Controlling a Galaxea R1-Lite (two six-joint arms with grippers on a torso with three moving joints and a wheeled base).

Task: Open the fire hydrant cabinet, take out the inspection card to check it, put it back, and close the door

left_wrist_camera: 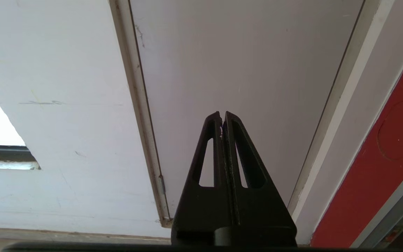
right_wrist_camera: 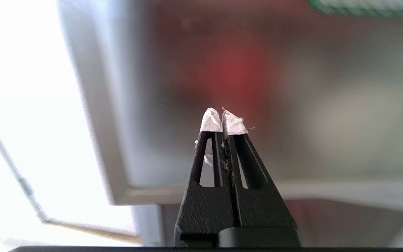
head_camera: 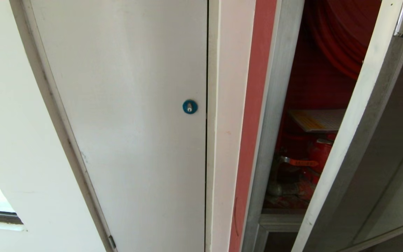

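door (head_camera: 373,115): ajar
inspection card (head_camera: 318,120): inside fire hydrant cabinet (head_camera: 275,105)
right gripper (right_wrist_camera: 222,117): closed, empty, facing door glass
left gripper (left_wrist_camera: 222,115): closed

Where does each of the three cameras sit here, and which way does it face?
Head view: on the robot's head, looking forward and down at the white panel door and, to its right, the fire hydrant cabinet with the door ajar; no arm shows.
Left wrist view: behind the left end effector, shut, facing the same white panel door.
Right wrist view: behind the right end effector, shut, white-wrapped tips, facing the cabinet's glass door.
Shared: head and left wrist views both show the white panel door and the cabinet's red edge strip.
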